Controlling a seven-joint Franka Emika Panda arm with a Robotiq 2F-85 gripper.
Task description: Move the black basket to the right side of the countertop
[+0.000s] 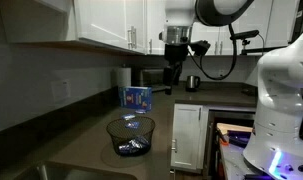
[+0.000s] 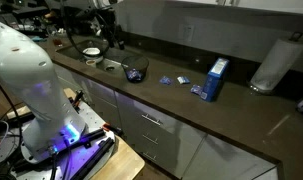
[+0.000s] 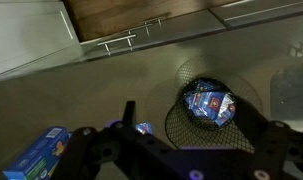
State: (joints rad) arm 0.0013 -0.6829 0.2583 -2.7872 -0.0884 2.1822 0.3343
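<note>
The black basket (image 1: 130, 136) is a round wire-mesh bowl standing on the dark countertop (image 1: 86, 130), with several blue packets inside. It also shows in an exterior view (image 2: 136, 71) and in the wrist view (image 3: 179, 126). My gripper (image 1: 173, 72) hangs well above the counter, beyond the basket and apart from it. In the wrist view the gripper (image 3: 203, 120) looks open and empty, with the basket seen below between its fingers. The gripper is also in an exterior view (image 2: 113, 36), above the counter's end.
A blue box (image 1: 137, 98) stands upright by the backsplash, also visible in the wrist view (image 3: 39, 156). Loose blue packets (image 2: 172, 80) lie on the counter. A paper towel roll (image 2: 274, 62), a metal kettle (image 1: 192, 82) and a white dish (image 2: 92, 53) stand nearby. White cabinets hang overhead.
</note>
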